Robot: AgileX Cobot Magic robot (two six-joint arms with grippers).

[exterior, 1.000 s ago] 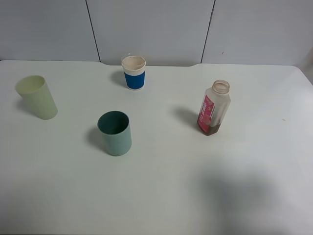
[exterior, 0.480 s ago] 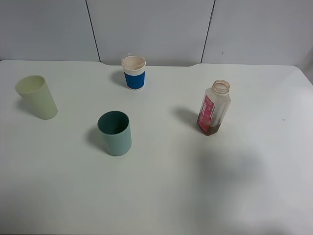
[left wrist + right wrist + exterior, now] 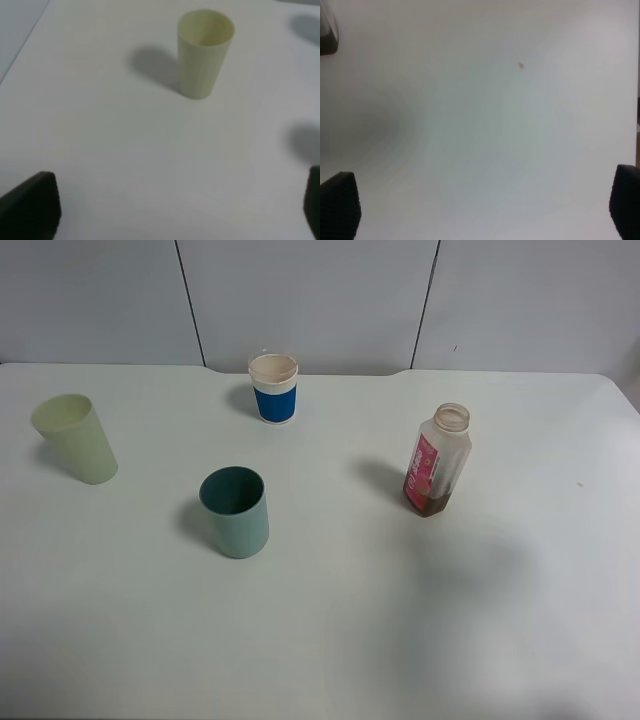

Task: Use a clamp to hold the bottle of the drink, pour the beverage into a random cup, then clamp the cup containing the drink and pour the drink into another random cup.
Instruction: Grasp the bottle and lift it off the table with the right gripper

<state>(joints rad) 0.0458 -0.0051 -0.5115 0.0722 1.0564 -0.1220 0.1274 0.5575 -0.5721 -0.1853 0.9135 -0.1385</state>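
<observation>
Hovering right gripper [image 3: 481, 206] (jaws wide)

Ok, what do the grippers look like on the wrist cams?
Little shows. The left gripper has black, blocky fingers with rounded corners; the right gripper has matching black fingers. No cables, markings or arm links are in view, and the high camera shows neither arm.

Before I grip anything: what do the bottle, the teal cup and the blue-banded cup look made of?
Bottle: clear, glossy plastic, probably; the brown drink shows through its wall. Teal cup: matte opaque plastic, judging by its even colour. Blue-banded cup: likely paper, given its beige rim and printed-looking band.
</observation>
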